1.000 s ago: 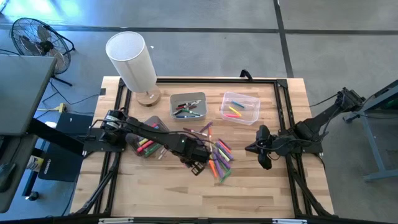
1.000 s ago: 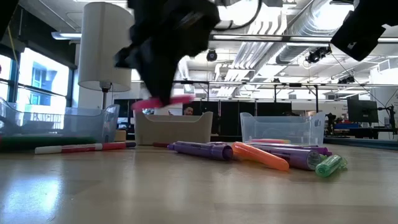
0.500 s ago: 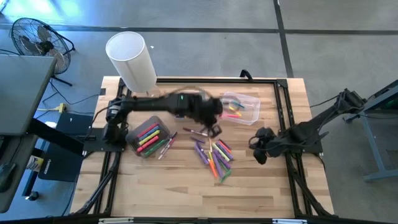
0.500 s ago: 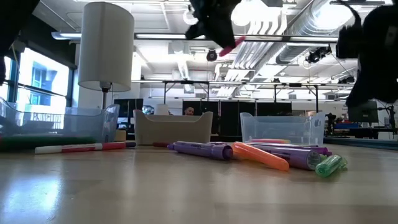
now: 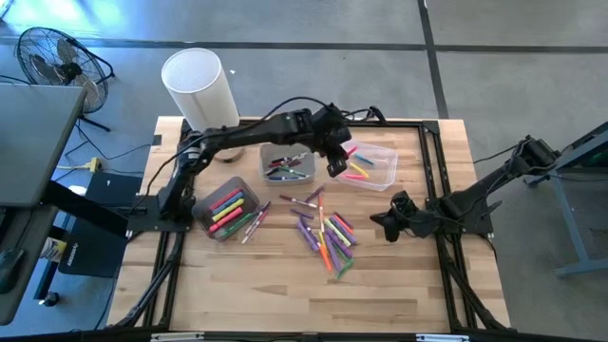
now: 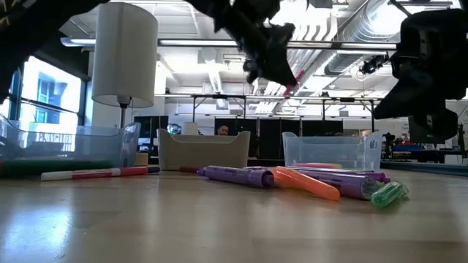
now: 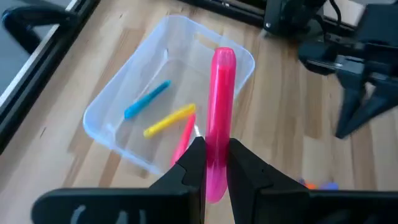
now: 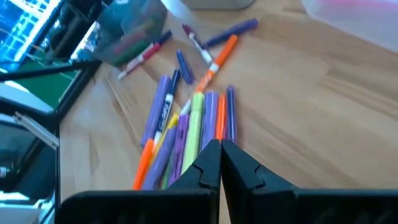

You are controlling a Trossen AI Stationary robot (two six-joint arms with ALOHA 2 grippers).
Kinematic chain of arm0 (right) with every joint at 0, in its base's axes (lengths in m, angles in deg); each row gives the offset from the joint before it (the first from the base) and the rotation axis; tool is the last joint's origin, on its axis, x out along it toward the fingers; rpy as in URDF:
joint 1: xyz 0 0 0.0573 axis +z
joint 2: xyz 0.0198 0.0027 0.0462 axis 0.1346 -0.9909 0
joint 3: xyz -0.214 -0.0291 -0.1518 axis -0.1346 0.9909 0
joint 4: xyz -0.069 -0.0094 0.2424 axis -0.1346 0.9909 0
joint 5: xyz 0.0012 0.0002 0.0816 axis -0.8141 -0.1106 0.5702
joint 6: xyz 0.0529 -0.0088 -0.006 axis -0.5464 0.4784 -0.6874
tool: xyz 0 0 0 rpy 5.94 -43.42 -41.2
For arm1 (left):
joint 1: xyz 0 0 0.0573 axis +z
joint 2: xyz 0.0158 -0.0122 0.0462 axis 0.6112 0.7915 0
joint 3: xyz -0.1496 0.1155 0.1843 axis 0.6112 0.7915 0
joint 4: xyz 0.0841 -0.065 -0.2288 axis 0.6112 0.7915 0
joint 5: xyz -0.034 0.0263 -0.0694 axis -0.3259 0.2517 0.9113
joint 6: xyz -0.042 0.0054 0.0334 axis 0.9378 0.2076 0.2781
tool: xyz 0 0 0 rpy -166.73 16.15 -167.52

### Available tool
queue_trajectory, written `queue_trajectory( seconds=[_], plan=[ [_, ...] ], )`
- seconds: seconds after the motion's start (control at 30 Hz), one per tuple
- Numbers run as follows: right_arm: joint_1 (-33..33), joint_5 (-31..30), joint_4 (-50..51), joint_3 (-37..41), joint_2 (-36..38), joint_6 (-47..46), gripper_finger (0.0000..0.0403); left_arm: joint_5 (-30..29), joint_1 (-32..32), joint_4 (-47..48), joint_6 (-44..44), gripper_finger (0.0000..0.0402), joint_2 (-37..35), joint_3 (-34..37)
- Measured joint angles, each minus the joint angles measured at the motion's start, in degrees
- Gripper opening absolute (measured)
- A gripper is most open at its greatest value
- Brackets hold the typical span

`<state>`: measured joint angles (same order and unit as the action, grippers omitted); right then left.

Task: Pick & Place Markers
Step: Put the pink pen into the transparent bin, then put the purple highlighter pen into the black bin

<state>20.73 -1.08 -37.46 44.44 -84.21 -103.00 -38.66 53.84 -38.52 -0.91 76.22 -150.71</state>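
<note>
Pink marker (image 7: 219, 118) pinched in left claw (image 7: 211, 163), above clear bin (image 7: 112, 127)

left arm (image 5: 249, 136): dark, near-black links, slim and tube-like, thicker at the rounded joints; a thin dark cable arcs above the links
left arm's fingers (image 7: 247, 169): two matte black wedge-shaped blades, flat-faced, narrowing to blunt tips
right arm (image 5: 494, 185): same black finish, jointed segments with chunky housings
right arm's fingers (image 8: 235, 163): black, angular, tapering to a shared point
low camera: both arms read as plain black silhouettes
</note>
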Motion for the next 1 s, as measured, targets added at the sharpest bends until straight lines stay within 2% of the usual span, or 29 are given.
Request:
queue_trajectory(
  seconds=[0.37,0.7,0.83,1.0],
  plan=[
    [0.0,-2.7,-0.7,-0.4,0.0,0.1,0.0000,2.7,0.3,-8.5,-4.2,0.0033,7.9,-0.2],
    [0.0,-0.5,-0.7,-0.4,0.0,1.2,0.0000,3.6,-0.5,-8.5,-3.5,0.0105,9.8,0.0],
    [0.0,2.5,-0.7,-0.4,0.0,2.4,0.0000,-0.5,-1.3,-8.7,-2.7,0.0109,9.8,-0.4],
    [0.0,7.0,-0.7,-0.4,0.0,4.0,0.0000,-6.4,-2.0,-8.7,-0.7,0.0111,9.8,-4.2]
  ],
)
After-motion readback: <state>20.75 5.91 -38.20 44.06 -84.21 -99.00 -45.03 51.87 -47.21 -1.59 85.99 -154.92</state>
